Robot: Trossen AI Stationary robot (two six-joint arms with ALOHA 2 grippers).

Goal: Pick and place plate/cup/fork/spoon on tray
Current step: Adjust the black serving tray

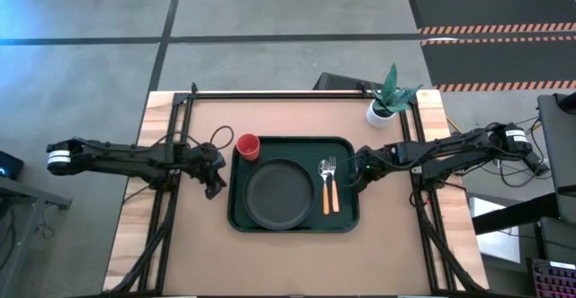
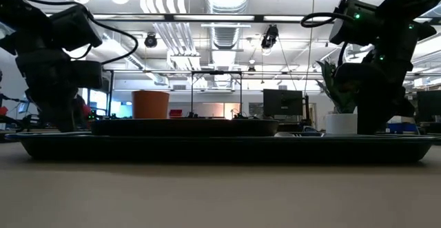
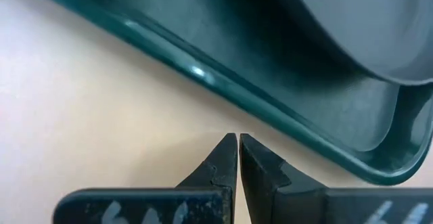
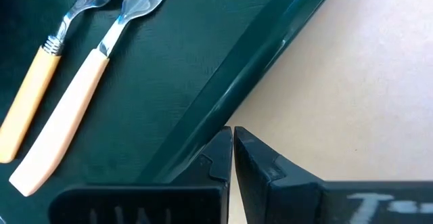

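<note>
Big green tray (image 1: pixel 293 223) in the middle of the brown table (image 1: pixel 297 262). On the tray, everything: dark plate (image 1: pixel 280 194) in the middle, red cup (image 1: pixel 248 147) in the far left corner, close by the plate's rim. On the right part of the tray, spoon (image 1: pixel 325 186) and fork (image 1: pixel 333 185), side by side, nearly touching, orange handles toward the near edge, shiny ends toward the far edge. Spoon closer to the plate, fork closer to the tray's right edge.

Left gripper (image 1: pixel 212 188) down low at the tray's left side, just outside the rim. Fingers pinched together, nothing between them. In the left wrist view, closed tips (image 3: pixel 233 141) over bare table, right beside the tray's green edge (image 3: pixel 203 75), with the grey plate (image 3: pixel 379 28) past it.

Right gripper (image 1: pixel 351 181) down low at the tray's right side, near the fork. Fingers pinched together too, nothing held. In the right wrist view, closed tips (image 4: pixel 230 135) right at the tray's rim (image 4: pixel 257 75), with the fork (image 4: pixel 81 88) and spoon (image 4: pixel 34 95) lying flat on the tray floor, apart from the tips.

From table height, cup (image 2: pixel 151 104) standing up behind the low plate (image 2: pixel 186 126), tray (image 2: pixel 227 149) stretched wide across.

White pot with a green plant (image 1: pixel 387 100) at the far right of the table, off the tray.
</note>
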